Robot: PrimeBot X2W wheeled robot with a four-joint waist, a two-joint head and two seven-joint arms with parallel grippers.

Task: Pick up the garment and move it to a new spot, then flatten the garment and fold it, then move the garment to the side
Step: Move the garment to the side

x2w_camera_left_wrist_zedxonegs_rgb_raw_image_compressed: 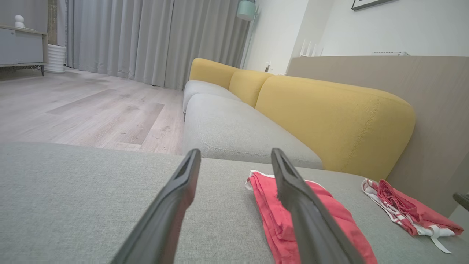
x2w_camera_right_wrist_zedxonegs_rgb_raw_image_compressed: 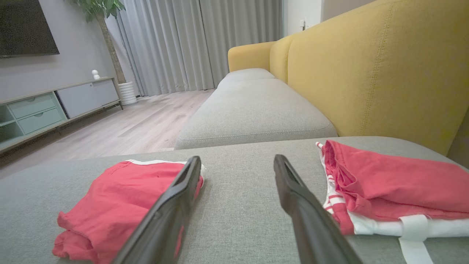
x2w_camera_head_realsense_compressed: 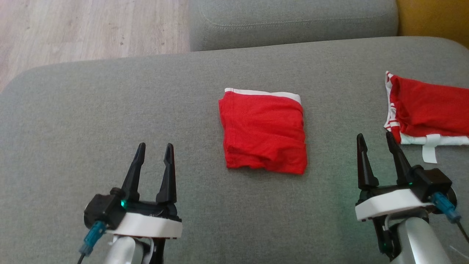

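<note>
Both arms are sitting low in the head view, left gripper [x2w_camera_head_realsense_compressed: 155,146] and right gripper [x2w_camera_head_realsense_compressed: 375,135] each holding its jaws spread wide with nothing in them. Grey sofa cushion [x2w_camera_head_realsense_compressed: 110,110] is taking up most of that top-down look. The folded red garment [x2w_camera_head_realsense_compressed: 263,132] is lying flat mid-cushion, between the two grippers and a bit ahead of their tips, touching neither. Wrist cams are looking along the seat instead, so they're picking up the yellow backrest [x2w_camera_left_wrist_zedxonegs_rgb_raw_image_compressed: 329,117], grey curtains [x2w_camera_left_wrist_zedxonegs_rgb_raw_image_compressed: 146,36] and, on the right one, a low cabinet [x2w_camera_right_wrist_zedxonegs_rgb_raw_image_compressed: 47,106]. Second red-and-white garment [x2w_camera_head_realsense_compressed: 428,110] is lying rumpled just beside the right gripper, its white strap [x2w_camera_head_realsense_compressed: 429,152] trailing on the cushion.
</note>
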